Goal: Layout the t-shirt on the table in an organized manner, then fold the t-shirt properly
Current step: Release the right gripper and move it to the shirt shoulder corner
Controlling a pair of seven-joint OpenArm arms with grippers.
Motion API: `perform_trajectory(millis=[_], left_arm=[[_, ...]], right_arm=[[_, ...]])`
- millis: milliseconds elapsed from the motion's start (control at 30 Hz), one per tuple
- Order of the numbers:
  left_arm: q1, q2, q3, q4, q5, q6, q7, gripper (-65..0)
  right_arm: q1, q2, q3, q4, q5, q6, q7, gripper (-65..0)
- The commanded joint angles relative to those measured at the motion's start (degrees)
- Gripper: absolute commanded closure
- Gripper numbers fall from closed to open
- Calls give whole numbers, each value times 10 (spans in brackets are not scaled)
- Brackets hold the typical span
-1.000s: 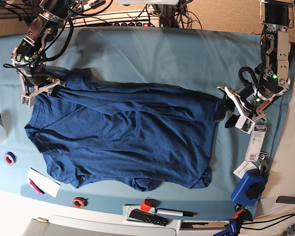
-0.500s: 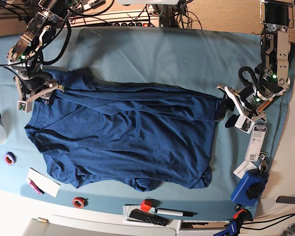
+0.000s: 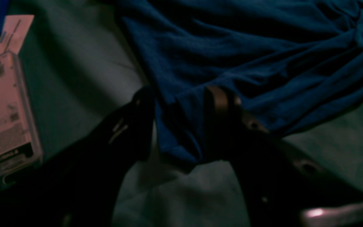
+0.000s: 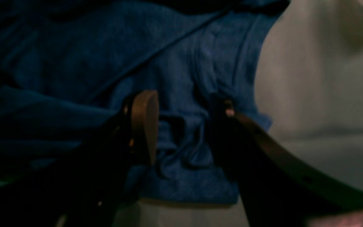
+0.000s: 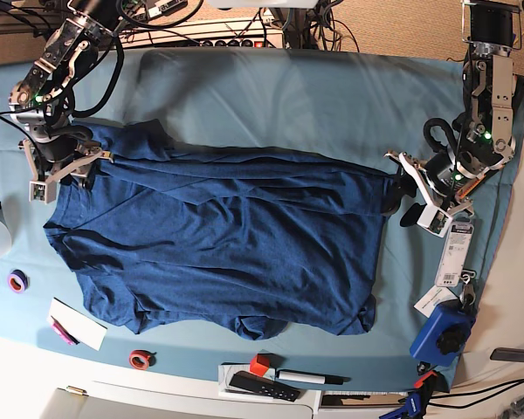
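I am laying the t-shirt (image 5: 218, 240) flat across the counter (image 5: 271, 96) (folding not begun), left pincer (image 3: 181, 126) and right pincer (image 4: 184, 132) each part open above a corner.

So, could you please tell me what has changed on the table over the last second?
The right claw, with nothing between its fingers, has moved toward the left edge of the base view, rising clear of the shirt corner. The left claw stayed put at the opposite edge, nothing between its fingers either. The shirt and the small items nearby look unchanged.
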Motion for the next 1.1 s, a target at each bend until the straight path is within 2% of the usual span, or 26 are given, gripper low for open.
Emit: perform_trajectory(millis=[0, 167, 267, 333, 467, 533, 733, 867, 1067], left_arm=[[-9, -8, -4, 9, -6, 0, -14, -261], [-9, -8, -4, 9, -7, 2, -16, -260], [-9, -8, -4, 9, -7, 2, -20, -260], [-9, -8, -4, 9, -14, 2, -20, -260], [-9, -7, -4, 9, -36, 2, -20, -260], [-9, -5, -4, 9, -41, 1, -22, -260], [-9, 19, -4, 9, -41, -3, -22, -260], [-9, 27, -4, 9, -41, -18, -30, -260], [-9, 30, -4, 9, -41, -18, -29, -260]], right_arm=[[0, 8, 2, 26, 6, 2, 20, -262], [-49, 8, 2, 108, -15, -2, 36, -262], [-89, 8, 6, 146, -58, -33, 62, -262], [-112, 8, 19, 156, -52, -58, 73, -262], [-141, 3, 89, 154, 65, -67, 77, -262], [-143, -11, 142, 154, 115, -66, 77, -262], [-138, -55, 280, 98, 260, -35, 78, -262], [-126, -61, 294, 2, 329, -19, 59, -262], [-86, -62, 293, -104, 347, -19, 52, -262]])
